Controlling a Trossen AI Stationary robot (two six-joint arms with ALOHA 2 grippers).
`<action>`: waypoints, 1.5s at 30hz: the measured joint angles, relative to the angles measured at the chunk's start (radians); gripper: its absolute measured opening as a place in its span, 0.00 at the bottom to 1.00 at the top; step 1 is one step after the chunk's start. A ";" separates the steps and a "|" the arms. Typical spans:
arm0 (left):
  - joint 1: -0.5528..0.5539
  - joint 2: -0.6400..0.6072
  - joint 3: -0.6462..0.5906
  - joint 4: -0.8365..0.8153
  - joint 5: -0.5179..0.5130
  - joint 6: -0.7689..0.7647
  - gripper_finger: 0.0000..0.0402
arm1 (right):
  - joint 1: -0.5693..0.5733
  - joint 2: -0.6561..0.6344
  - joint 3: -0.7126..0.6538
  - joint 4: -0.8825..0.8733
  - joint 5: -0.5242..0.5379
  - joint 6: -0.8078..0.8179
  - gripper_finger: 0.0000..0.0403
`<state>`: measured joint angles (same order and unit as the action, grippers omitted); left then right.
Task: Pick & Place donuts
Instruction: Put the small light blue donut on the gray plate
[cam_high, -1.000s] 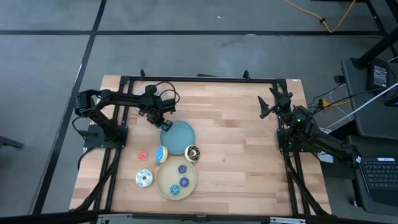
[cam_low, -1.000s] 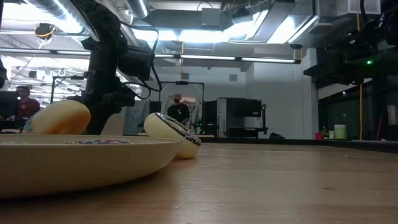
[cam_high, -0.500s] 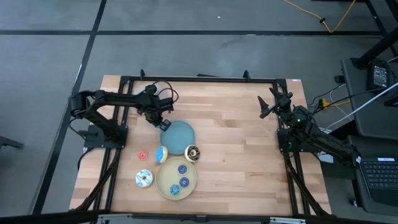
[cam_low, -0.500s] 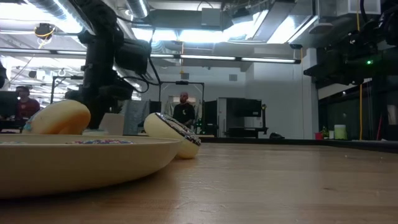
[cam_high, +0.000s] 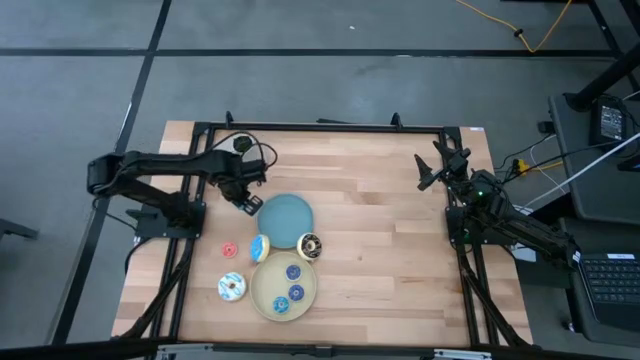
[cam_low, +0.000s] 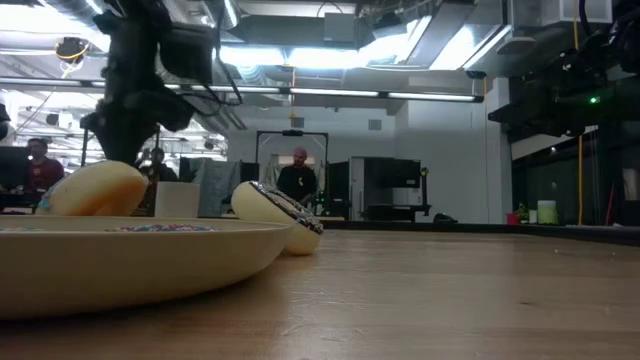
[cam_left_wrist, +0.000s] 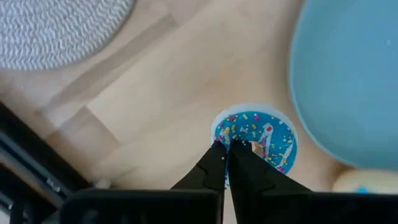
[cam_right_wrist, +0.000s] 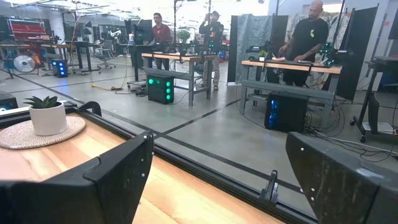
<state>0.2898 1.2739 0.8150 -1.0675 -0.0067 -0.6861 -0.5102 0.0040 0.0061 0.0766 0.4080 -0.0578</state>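
Observation:
My left gripper (cam_high: 245, 201) hovers by the left rim of the blue plate (cam_high: 288, 218), shut on a small blue sprinkled donut (cam_left_wrist: 260, 138). The other donuts lie flat below it, save two tilted at the blue plate's near rim. A tiny red one (cam_high: 229, 248) and a white-sprinkled one (cam_high: 232, 287) are on the wood. A blue-and-orange one (cam_high: 260, 247) and a chocolate one (cam_high: 310, 245) sit at the blue plate's near rim. Three small blue ones (cam_high: 293, 271) rest in the beige plate (cam_high: 266, 296). My right gripper (cam_high: 431, 170) waits open near the far right corner. My left gripper (cam_left_wrist: 227, 149) pinches the blue donut by its pale rim (cam_left_wrist: 219, 132) between the two shut fingertips, coming from above and pointing down. The donut's sprinkled face is turned up toward the wrist camera. Whether it is clear of the table, I cannot tell.
A grey woven coaster (cam_left_wrist: 56, 28) lies on the wood past the left gripper. A dark frame rail (cam_high: 320, 127) runs round the table. In the low view the beige plate (cam_low: 150, 262) and two donuts (cam_low: 95, 190) fill the foreground. People stand in the room behind.
My left gripper has moved toward the table's left edge, from over the blue plate's far-left rim to beside it, and its arm has drawn back. In the low view it has risen. The plates and the other donuts have kept still.

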 joint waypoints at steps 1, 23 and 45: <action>-0.014 -0.013 0.000 -0.013 0.000 -0.007 0.01 | 0.000 0.000 0.000 0.000 0.000 0.000 0.91; -0.491 -0.072 0.050 -0.120 0.071 -0.229 0.01 | 0.000 0.000 0.000 0.000 0.000 0.000 0.91; -0.794 0.201 0.405 -0.290 0.053 -0.571 0.01 | 0.000 0.000 0.000 0.000 0.000 0.000 0.91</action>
<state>-0.5046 1.4745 1.2205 -1.3574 0.0467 -1.2569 -0.5102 0.0044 0.0059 0.0765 0.4080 -0.0578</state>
